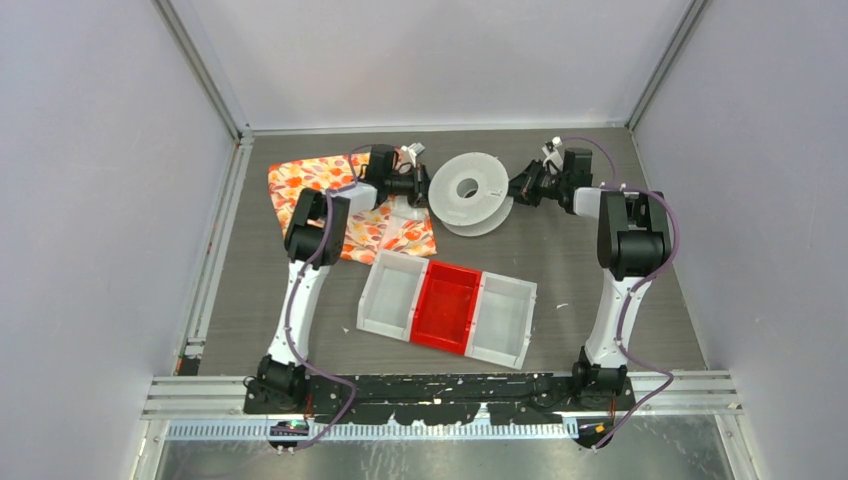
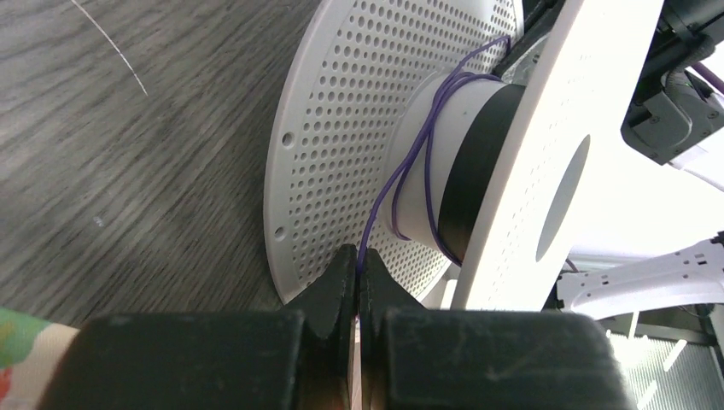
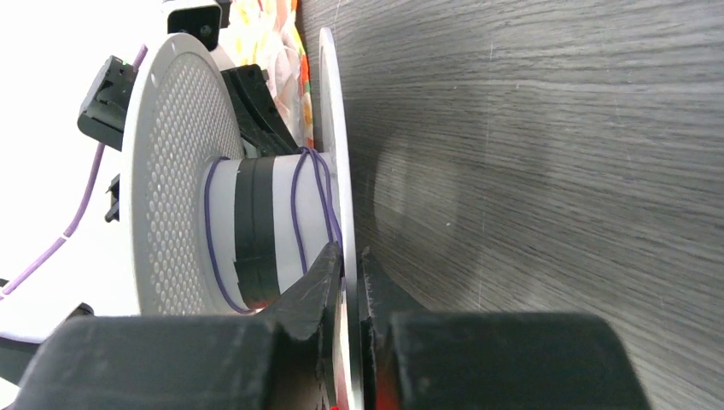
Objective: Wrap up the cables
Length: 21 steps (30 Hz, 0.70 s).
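A white spool (image 1: 470, 190) with perforated flanges lies at the back middle of the table. A thin dark blue-purple cable (image 2: 386, 195) is wound in a few loose turns round its hub and runs down into my left gripper (image 2: 358, 260), which is shut on it. In the top view the left gripper (image 1: 425, 187) sits at the spool's left side. My right gripper (image 3: 350, 256) is shut on the rim of the spool's flange (image 3: 335, 128), at the spool's right side (image 1: 515, 190). The cable's turns (image 3: 294, 213) also show on the hub in the right wrist view.
A tray (image 1: 395, 297) with three compartments, the middle one red, lies in front of the spool. An orange patterned cloth (image 1: 300, 180) lies under the left arm at the back left. Grey walls close in the back and both sides.
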Motion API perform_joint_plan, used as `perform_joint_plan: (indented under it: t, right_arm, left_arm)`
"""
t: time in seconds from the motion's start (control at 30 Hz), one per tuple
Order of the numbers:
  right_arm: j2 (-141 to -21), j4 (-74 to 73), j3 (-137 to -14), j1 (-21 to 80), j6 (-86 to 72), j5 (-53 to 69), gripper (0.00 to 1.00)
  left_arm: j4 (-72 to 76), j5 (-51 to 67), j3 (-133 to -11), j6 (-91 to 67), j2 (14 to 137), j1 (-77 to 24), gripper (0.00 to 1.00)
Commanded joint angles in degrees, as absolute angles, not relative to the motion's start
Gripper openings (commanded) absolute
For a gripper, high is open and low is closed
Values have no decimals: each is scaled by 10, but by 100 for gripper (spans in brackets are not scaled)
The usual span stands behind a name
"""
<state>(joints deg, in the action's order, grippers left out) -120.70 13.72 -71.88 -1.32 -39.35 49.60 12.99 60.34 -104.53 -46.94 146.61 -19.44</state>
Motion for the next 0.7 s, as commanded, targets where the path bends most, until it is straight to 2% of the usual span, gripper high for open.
perform_joint_plan:
  t: [0.0, 0.13, 0.23, 0.5, 0.67]
  right_arm:
    - [-1209, 158, -717, -9, -380, 463, 14]
    - [-1211, 130, -715, -9, -362, 454, 17]
    - [-1213, 107, -718, -9, -349, 448, 23]
    - [-1197, 77, -710, -9, -333, 434, 37]
    - [-1192, 52, -713, -10, -318, 420, 42]
  left_arm:
    - [95, 587, -1052, -414, 1410, -207, 0]
    - [73, 585, -1070, -423, 1422, -209, 0]
    - [69, 577, -1066, -419, 1421, -211, 0]
    - [-19, 526, -1080, -359, 1404, -212, 5]
    - [-36, 510, -1085, -354, 1403, -212, 8]
